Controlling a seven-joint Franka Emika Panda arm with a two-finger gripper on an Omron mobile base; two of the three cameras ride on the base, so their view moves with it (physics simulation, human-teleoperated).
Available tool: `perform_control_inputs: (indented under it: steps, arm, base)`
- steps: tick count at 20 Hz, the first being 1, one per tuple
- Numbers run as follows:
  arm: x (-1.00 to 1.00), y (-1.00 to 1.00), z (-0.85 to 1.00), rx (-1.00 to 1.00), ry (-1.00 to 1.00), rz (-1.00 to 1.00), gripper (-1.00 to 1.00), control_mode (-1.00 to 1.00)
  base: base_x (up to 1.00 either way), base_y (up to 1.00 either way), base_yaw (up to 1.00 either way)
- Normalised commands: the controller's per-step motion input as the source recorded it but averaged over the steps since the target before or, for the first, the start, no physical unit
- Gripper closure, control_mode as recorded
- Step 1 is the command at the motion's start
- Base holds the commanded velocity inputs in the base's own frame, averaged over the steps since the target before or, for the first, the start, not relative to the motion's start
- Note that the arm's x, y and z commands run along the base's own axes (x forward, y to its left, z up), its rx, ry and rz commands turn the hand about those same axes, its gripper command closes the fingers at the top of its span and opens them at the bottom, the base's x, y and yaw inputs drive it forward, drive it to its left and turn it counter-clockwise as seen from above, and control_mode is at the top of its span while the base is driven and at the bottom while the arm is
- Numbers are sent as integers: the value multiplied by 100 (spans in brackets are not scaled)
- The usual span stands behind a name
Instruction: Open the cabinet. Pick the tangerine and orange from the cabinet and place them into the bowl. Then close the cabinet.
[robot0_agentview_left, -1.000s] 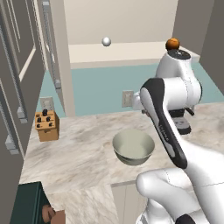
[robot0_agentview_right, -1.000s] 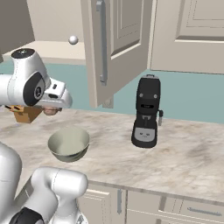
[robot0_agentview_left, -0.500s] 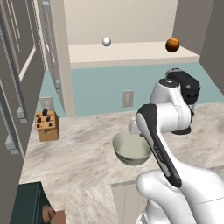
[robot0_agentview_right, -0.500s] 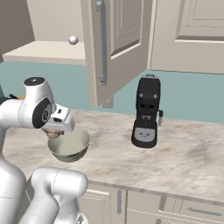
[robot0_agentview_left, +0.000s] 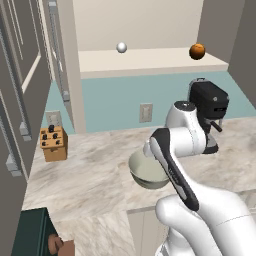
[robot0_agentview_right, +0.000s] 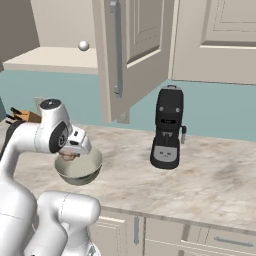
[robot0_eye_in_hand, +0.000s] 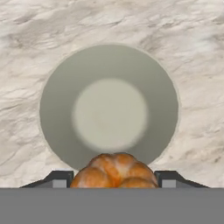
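Gripper (robot0_eye_in_hand: 113, 186) is clamped on an orange fruit (robot0_eye_in_hand: 114, 171) w/ a lobed, segmented skin – prob. the tangerine – held between the two dark finger tips (robot0_eye_in_hand: 59, 178). Hand view looks straight down into the bowl (robot0_eye_in_hand: 54, 87), which sits right below the fruit on the marble counter (robot0_eye_in_hand: 192, 39); bowl inside is bare.

Left base view: bowl (robot0_agentview_left: 141, 176) sits near the counter's front edge, arm's wrist hanging over its right rim. Cabinet (robot0_agentview_left: 150, 59) is open – cream shelf inside carries a round orange (robot0_agentview_left: 197, 51) at the far right and a small pale ball (robot0_agentview_left: 121, 47) nearer the middle, well apart from each other. Black coffee machine (robot0_agentview_left: 209, 107) stands on the counter to the right of the bowl, behind the arm. Wooden knife block (robot0_agentview_left: 53, 143) at the far left by the wall.

Right base view: cabinet door (robot0_agentview_right: 131, 47) swung out toward the camera, grey bar handle (robot0_agentview_right: 118, 50) vertical on it. Bowl (robot0_agentview_right: 79, 170) left of the coffee machine (robot0_agentview_right: 168, 128), hand just above its rim, a bit of orange fruit (robot0_agentview_right: 68, 157) showing under the hand.
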Motion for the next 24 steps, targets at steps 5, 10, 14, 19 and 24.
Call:
perform_control_inputs:
  steps: [5, 10, 14, 19, 24]
  arm:
    - [48, 7, -66, 0, 0, 0, 100, -100]
    - [41, 4, -39, -1, -7, 0, 100, -100]
    - [27, 0, -23, 0, -11, 0, 100, -100]
    - [2, 0, -6, 0, -4, 0, -100, -100]
    - [0, 0, 1, 0, 0, 0, -100, -100]
  base:
    - [0, 0, 0]
    - [0, 0, 0]
    - [0, 0, 0]
    - [0, 0, 0]
    - [0, 0, 0]
